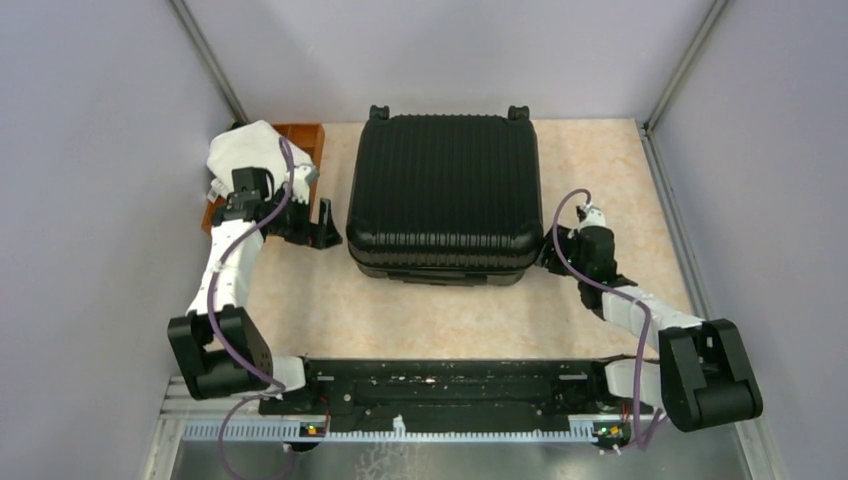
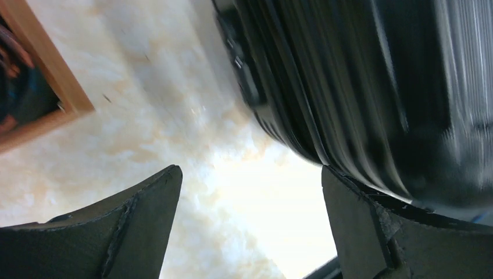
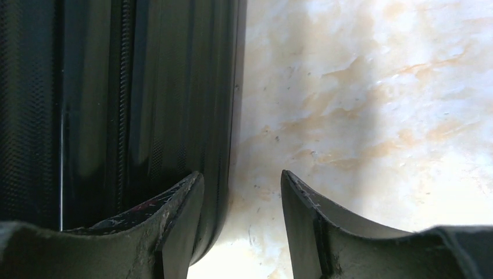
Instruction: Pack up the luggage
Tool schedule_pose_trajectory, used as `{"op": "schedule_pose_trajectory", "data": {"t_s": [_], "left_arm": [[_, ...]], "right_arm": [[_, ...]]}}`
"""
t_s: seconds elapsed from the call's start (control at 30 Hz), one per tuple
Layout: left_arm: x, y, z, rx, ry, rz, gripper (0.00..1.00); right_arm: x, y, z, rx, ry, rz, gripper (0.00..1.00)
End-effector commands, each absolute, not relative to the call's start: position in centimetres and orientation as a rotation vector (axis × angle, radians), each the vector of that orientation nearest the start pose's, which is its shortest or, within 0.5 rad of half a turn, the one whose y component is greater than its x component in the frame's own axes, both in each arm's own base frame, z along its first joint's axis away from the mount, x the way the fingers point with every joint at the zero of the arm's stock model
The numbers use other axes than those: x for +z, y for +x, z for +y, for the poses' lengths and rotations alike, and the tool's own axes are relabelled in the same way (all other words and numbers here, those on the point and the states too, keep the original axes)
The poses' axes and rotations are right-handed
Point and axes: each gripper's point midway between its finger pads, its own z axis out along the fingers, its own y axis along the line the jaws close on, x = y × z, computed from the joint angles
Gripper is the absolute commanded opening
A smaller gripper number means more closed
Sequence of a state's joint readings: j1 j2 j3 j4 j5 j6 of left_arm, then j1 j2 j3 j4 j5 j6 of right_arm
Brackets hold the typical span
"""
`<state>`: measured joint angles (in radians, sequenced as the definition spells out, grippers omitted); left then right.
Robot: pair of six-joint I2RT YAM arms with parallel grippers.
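The luggage (image 1: pixel 445 190) is a black ribbed hard-shell suitcase lying flat and closed in the middle of the table, with its small wheels at the far edge. My left gripper (image 1: pixel 326 228) hangs just off its left side, jaws spread wide over bare table. In the left wrist view the luggage (image 2: pixel 360 87) fills the upper right, and the left gripper (image 2: pixel 250 174) holds nothing. My right gripper (image 1: pixel 545 258) sits at the suitcase's near right corner. In the right wrist view the right gripper (image 3: pixel 241 174) is open beside the shell and zipper line of the luggage (image 3: pixel 116 104), gripping nothing.
A brown wooden tray (image 1: pixel 305 135) stands at the back left with a white cloth (image 1: pixel 245 150) heaped on it; its corner (image 2: pixel 52 75) shows in the left wrist view. Grey walls close in the beige marbled table (image 1: pixel 600 170) on three sides.
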<state>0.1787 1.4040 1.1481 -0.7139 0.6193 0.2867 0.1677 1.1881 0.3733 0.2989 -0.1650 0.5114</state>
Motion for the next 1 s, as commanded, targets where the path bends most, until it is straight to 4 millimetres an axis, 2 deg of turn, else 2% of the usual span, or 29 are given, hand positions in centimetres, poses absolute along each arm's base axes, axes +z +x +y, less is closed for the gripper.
{"op": "schedule_pose_trajectory", "data": {"t_s": [0.0, 0.1, 0.17, 0.27, 0.37, 0.43, 0.53, 0.63, 0.73, 0.87, 0.97], "left_arm": [[15.0, 28.8, -3.2, -0.5, 0.594, 2.363, 0.95], [14.4, 27.1, -3.5, -0.509, 0.7, 2.359, 0.9], [14.1, 26.1, -3.7, -0.537, 0.744, 2.371, 0.89], [14.2, 26.4, -4.1, -0.549, 0.751, 2.339, 0.9], [14.9, 28.1, -4.3, -0.52, 0.721, 2.249, 0.92], [15.7, 30.3, -3.6, -0.442, 0.66, 2.2, 0.92], [17.4, 33.4, -2.4, -0.342, 0.575, 2.134, 0.92], [18.9, 35.9, -1.7, -0.307, 0.507, 2.091, 0.92], [19.8, 37.4, -1.7, -0.323, 0.476, 2.069, 0.92], [20.3, 38.5, -2.2, -0.347, 0.466, 2.045, 0.92], [20.7, 38.9, -2.7, -0.371, 0.463, 2.036, 0.92]], "right_arm": [[11.0, 32.4, 16.1, 0.747, 0.094, 2.026, 0.54], [11.2, 32.3, 18.3, 0.769, 0.041, 2.044, 0.54], [11.1, 32.3, 18.6, 0.78, 0.047, 2.05, 0.54], [10.9, 31.9, 18.2, 0.763, 0.049, 2.055, 0.54], [9.4, 31.2, 16.2, 0.642, 0.105, 2.105, 0.55], [8.3, 30.3, 14.7, 0.571, 0.145, 2.131, 0.57], [8.1, 28.9, 13.7, 0.561, 0.138, 2.086, 0.6], [8.8, 28.0, 13.7, 0.596, 0.088, 2.0, 0.63], [9.6, 27.3, 14.4, 0.644, 0.018, 1.956, 0.63], [10.7, 26.0, 16.2, 0.774, -0.098, 1.863, 0.63], [12.6, 25.4, 17.4, 0.864, -0.176, 1.736, 0.61]]}}
